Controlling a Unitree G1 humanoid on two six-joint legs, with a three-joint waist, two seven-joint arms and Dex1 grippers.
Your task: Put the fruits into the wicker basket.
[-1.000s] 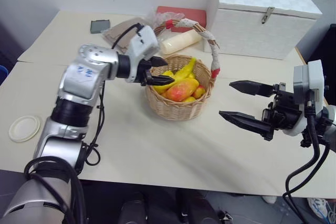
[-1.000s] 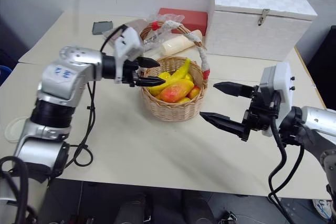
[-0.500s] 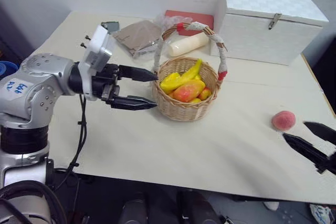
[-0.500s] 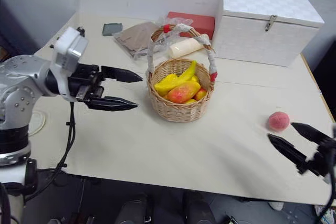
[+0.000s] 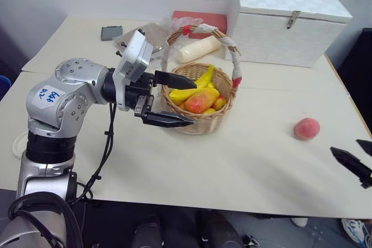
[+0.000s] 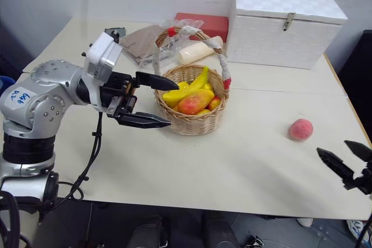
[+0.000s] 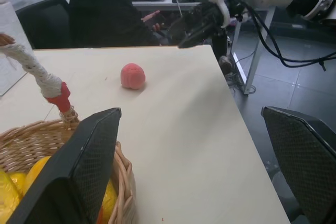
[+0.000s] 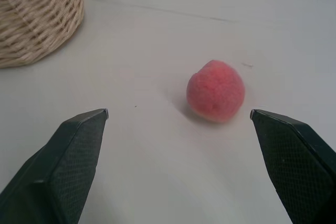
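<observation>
Left fingers (image 5: 179, 100) spread wide, empty, level, tips at near rim of basket (image 5: 200, 121). Right fingers (image 6: 343, 161) also spread, empty, low at desk's (image 5: 232, 161) right front edge, well short of peach (image 5: 306, 128).

Fruits: one banana (image 5: 200, 81), one mango (image 5: 201, 99) and several smaller ones inside basket; one peach alone on desk, well right of basket.

Behind basket: one white box (image 5: 288, 21), one red box (image 5: 200, 19), one cream cylinder (image 5: 197, 47).

1. A round tan woven wicker basket (image 5: 197, 121) holds a curved yellow banana (image 5: 196, 85) and an orange-red mango (image 5: 200, 100).
2. The left gripper (image 5: 183, 101) gapes beside its rim.
3. A fuzzy pink peach (image 5: 306, 128) lies apart on the cream table (image 5: 244, 161).
</observation>
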